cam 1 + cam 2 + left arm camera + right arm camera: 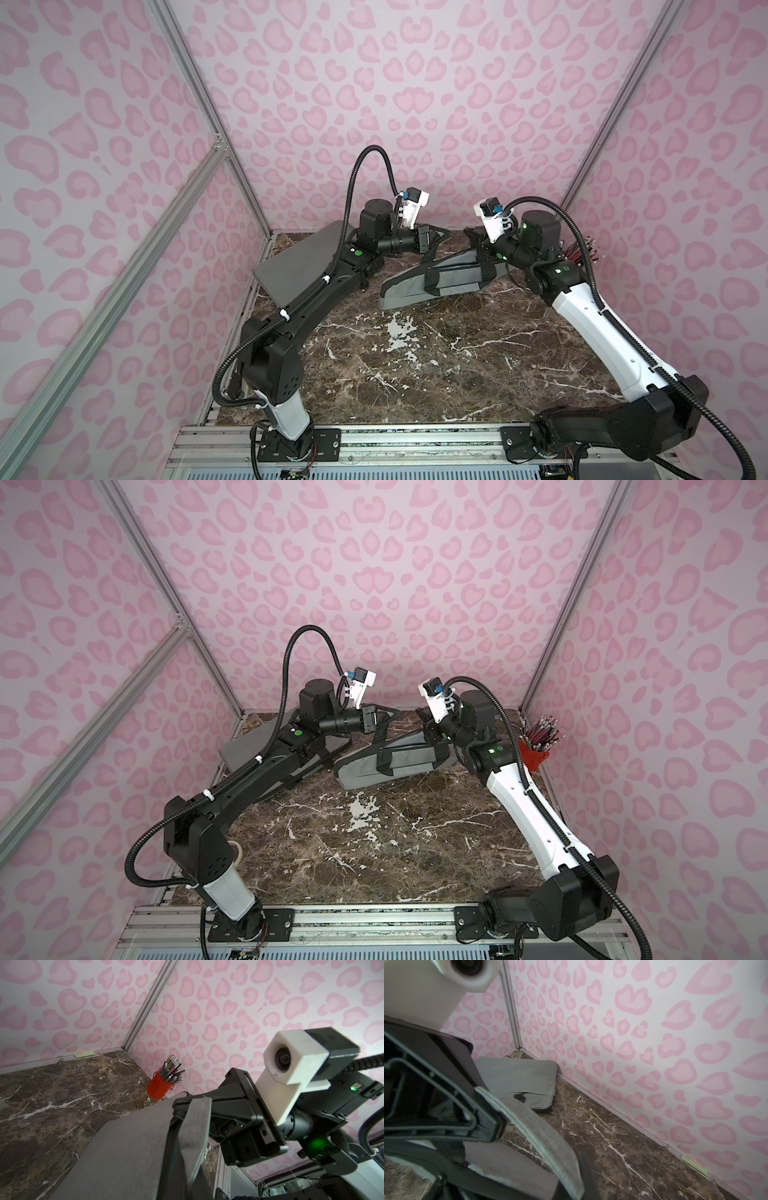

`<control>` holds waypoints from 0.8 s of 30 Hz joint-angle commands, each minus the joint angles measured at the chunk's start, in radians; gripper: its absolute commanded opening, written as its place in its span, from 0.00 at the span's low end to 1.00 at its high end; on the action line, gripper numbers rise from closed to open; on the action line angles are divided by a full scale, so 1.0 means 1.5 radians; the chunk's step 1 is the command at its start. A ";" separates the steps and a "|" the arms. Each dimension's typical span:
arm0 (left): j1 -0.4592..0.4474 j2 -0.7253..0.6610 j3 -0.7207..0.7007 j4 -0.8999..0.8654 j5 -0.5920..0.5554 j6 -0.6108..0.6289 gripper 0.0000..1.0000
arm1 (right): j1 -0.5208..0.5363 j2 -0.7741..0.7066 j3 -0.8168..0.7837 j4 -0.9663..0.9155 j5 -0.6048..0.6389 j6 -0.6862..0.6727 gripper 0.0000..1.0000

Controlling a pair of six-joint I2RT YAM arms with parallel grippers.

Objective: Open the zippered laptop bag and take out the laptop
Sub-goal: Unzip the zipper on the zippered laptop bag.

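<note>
The grey cloth laptop bag (432,286) looks soft and woven, not shiny. Its black strap bands (430,277) look like smoother cloth. At the far left lies a flat grey cloth pad (525,1076) with the same rough weave. The brown stone-look table (415,374) with white veins is smooth and a bit shiny. The pink-spotted walls (415,104) look flat and dull, like paper. The silver corner rails (197,83) are bare grooved metal. Both arms are mostly smooth black plastic with smooth white sections, with ribbed black plastic hoses (374,147). At the far right, the red pencil cup (158,1086) is smooth and glossy.
</note>
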 commanded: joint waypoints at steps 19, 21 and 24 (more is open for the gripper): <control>-0.009 -0.327 -0.223 -0.196 -0.441 0.175 0.63 | -0.001 0.121 0.179 -0.079 0.034 0.149 0.00; -0.014 -0.324 -0.208 -0.218 -0.402 0.196 0.50 | 0.000 0.116 0.180 -0.074 0.023 0.162 0.00; -0.071 -0.326 -0.199 -0.236 -0.413 0.254 0.41 | 0.008 0.109 0.189 -0.076 0.027 0.180 0.00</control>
